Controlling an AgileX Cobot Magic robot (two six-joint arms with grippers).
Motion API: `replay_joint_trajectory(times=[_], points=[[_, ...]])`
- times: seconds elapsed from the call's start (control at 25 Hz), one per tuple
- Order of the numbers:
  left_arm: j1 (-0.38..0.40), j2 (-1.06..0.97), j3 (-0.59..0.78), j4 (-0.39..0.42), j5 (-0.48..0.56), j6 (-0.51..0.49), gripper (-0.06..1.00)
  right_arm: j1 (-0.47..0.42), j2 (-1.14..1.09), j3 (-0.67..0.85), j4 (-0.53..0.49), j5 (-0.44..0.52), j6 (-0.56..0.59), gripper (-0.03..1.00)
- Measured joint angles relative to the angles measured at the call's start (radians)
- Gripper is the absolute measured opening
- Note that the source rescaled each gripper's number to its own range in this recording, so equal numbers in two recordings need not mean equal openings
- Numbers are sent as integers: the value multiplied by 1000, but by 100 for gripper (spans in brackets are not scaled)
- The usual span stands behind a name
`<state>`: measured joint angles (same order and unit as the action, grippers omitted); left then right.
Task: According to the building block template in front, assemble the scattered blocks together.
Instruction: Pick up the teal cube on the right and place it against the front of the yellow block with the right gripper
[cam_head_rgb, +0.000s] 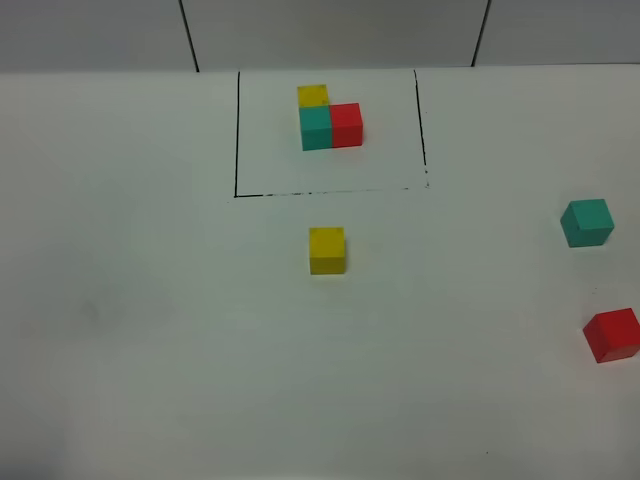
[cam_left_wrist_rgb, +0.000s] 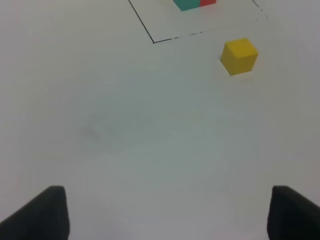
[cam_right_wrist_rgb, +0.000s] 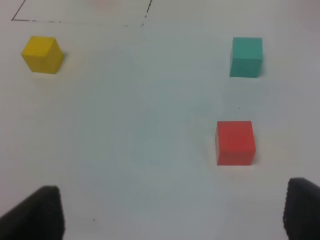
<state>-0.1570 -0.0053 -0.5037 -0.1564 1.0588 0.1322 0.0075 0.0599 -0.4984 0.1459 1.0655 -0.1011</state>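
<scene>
Exterior high view shows a smooth matte white table (cam_head_rgb: 130, 320) from above; at its far middle sits the building block template (cam_head_rgb: 329, 122), an L-shaped cluster of three small matte cubes: yellow behind teal-green, red touching the teal-green one's right side; a thin black-line rectangle (cam_head_rgb: 237, 130) frames it. Just outside the frame's near edge rests a loose plain yellow cube (cam_head_rgb: 327, 250); well apart, at the right edge, lie a loose teal-green cube (cam_head_rgb: 587, 222) and, nearer the camera, a loose red cube (cam_head_rgb: 612, 334), partly cut off by the border; none of the three touch. All have flat faces and crisp edges, so they should pinch squarely.

Left wrist view shows the left gripper (cam_left_wrist_rgb: 170, 215) spread wide and empty, the yellow cube ahead of it; right wrist view shows the right gripper (cam_right_wrist_rgb: 170, 212) likewise spread and empty, the red cube closest ahead.

Assembly appears not yet begun; the first pick is pending. The next move likely calls for the right gripper to square its fingers on a cube's flat sides, then carry it beside the yellow one.
</scene>
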Motion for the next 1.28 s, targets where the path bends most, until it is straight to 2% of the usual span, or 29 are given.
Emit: replay_joint_trajectory(times=[0.24,0.52,1.28], points=[[13,0,0,0,0,0,91,0,0,0,0,0,0,99],[152,0,0,0,0,0,91,0,0,0,3,0,0,99],[159,0,0,0,0,0,91,0,0,0,3,-2,0,99]])
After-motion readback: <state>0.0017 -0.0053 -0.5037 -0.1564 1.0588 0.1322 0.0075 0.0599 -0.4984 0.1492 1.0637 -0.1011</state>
